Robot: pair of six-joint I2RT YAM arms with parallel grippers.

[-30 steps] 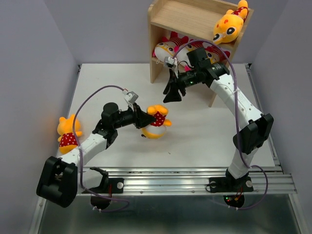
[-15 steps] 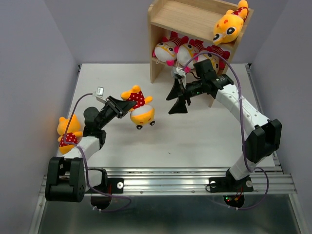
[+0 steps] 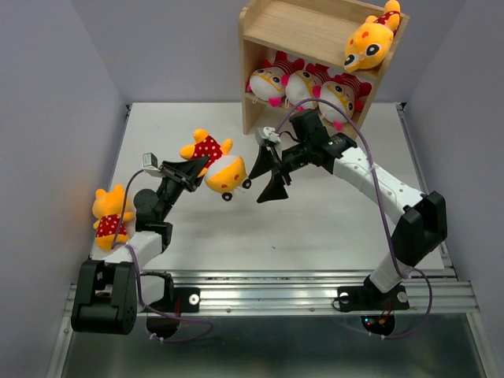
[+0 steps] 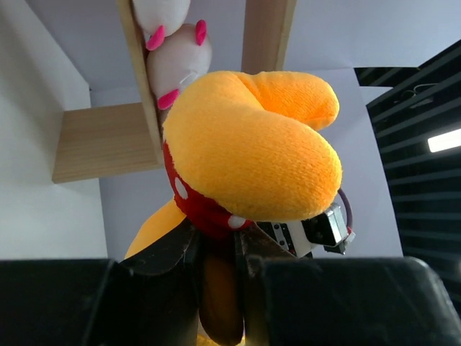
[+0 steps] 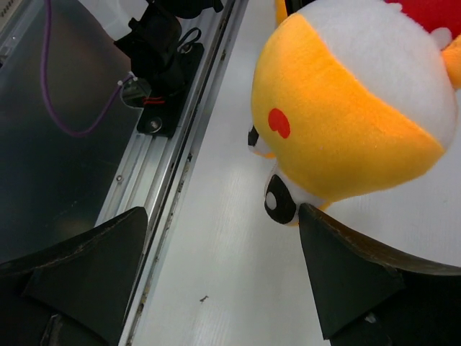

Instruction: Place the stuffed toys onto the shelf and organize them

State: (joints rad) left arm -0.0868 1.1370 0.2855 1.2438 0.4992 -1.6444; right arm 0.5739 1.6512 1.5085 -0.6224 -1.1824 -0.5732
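My left gripper [image 3: 198, 166] is shut on an orange-yellow stuffed toy [image 3: 219, 167] with a red white-dotted body and holds it in the air, left of the shelf [image 3: 315, 30]. In the left wrist view the toy [image 4: 252, 155] fills the middle, its body pinched in my gripper [image 4: 220, 252]. My right gripper [image 3: 264, 176] is open just right of that toy; in the right wrist view the toy's head [image 5: 353, 108] hangs by the tip of one finger [image 5: 346, 277] of the gripper [image 5: 216, 277]. Three white-faced toys [image 3: 303, 83] lie on the lower tier. One orange toy [image 3: 368, 43] lies on the top tier.
Another orange toy [image 3: 109, 214] sits at the table's left edge beside my left arm. The shelf's side panel [image 4: 101, 140] and pink-eared toys [image 4: 176, 61] show behind the held toy. The metal rail [image 5: 173, 180] runs along the table's near edge.
My left arm has lifted the orange toy higher and carried it toward the back. My right gripper has come away from the shelf, leftward and nearer, right up to the toy.
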